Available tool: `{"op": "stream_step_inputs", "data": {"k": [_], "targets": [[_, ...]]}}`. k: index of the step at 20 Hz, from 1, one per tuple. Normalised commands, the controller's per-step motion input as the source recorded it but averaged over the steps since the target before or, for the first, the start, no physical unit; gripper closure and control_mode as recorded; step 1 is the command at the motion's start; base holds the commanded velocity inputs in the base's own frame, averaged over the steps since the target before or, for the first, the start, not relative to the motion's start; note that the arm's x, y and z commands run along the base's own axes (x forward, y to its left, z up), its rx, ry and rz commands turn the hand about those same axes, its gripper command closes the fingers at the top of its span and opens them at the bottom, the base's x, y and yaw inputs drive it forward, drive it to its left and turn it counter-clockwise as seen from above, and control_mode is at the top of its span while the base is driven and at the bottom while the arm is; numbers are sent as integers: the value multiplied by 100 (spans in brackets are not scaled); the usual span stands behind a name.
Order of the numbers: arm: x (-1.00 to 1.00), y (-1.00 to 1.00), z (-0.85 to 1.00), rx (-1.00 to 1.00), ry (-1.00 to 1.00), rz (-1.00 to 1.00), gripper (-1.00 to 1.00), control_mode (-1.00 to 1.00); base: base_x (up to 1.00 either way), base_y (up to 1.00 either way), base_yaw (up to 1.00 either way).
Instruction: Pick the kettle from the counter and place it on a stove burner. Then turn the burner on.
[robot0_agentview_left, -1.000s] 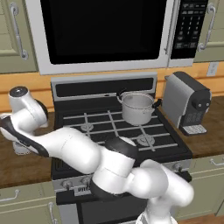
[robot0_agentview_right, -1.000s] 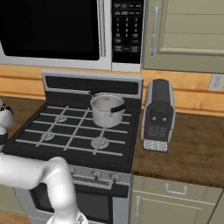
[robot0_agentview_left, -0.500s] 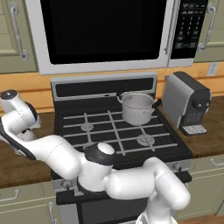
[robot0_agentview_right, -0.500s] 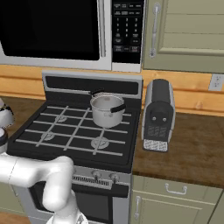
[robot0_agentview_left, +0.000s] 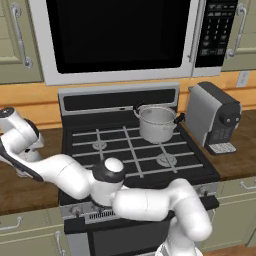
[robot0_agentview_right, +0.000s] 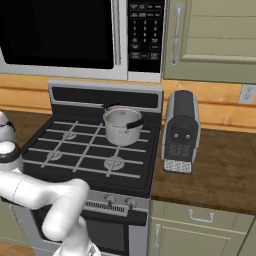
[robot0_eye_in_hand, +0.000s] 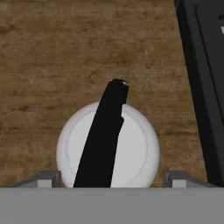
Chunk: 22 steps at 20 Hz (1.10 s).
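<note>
In the hand view, the camera is looking straight down on the kettle (robot0_eye_in_hand: 109, 148), which is sitting on the dark brown wood-grain counter (robot0_eye_in_hand: 65, 43). The kettle is showing as a pale round dome low in the picture, with its black arched handle (robot0_eye_in_hand: 103, 135) running from about 6 o'clock up toward 12 o'clock across its top. Bare wood is spreading around the kettle at 9, 12 and 3 o'clock. The black edge of the stove (robot0_eye_in_hand: 199, 87) is running down the side at 3 o'clock, apart from the kettle with a strip of counter between them.

The gripper's (robot0_eye_in_hand: 111, 179) two grey fingertips (robot0_eye_in_hand: 43, 178) are rising at the bottom, one at 8 o'clock of the kettle and one at 4 o'clock, spread wider than the kettle's body. They are holding nothing; whether they are touching the kettle's sides cannot be told.

In the left base view, the white arm (robot0_agentview_left: 65, 172) is reaching out over the counter (robot0_agentview_left: 25, 190) at 9 o'clock of the stove (robot0_agentview_left: 135, 150). A steel pot (robot0_agentview_left: 156, 122) is occupying the back burner at 1 o'clock of the cooktop. The front stove burner (robot0_agentview_left: 166, 160) at 4 o'clock is lying open, crossed by grate bars. A coffee machine (robot0_agentview_left: 214, 117) is standing on the counter at 3 o'clock, just beside the stove. A microwave (robot0_agentview_left: 120, 35) is hanging above.
</note>
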Motion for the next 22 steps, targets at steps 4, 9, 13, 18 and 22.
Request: {"op": "stream_step_inputs", "data": {"k": [4, 9, 13, 18, 22], "targets": [[17, 4, -19, -3, 0, 0, 100, -100, 0, 0, 0], [0, 0, -25, -1, 0, 0, 100, -100, 0, 0, 0], [0, 0, -23, 0, -1, 0, 100, -100, 0, 0, 0], [-4, -16, -5, 0, -13, -8, 100, -100, 0, 0, 0], [-32, -70, 17, 0, -29, -18, 100, -100, 0, 0, 0]]}}
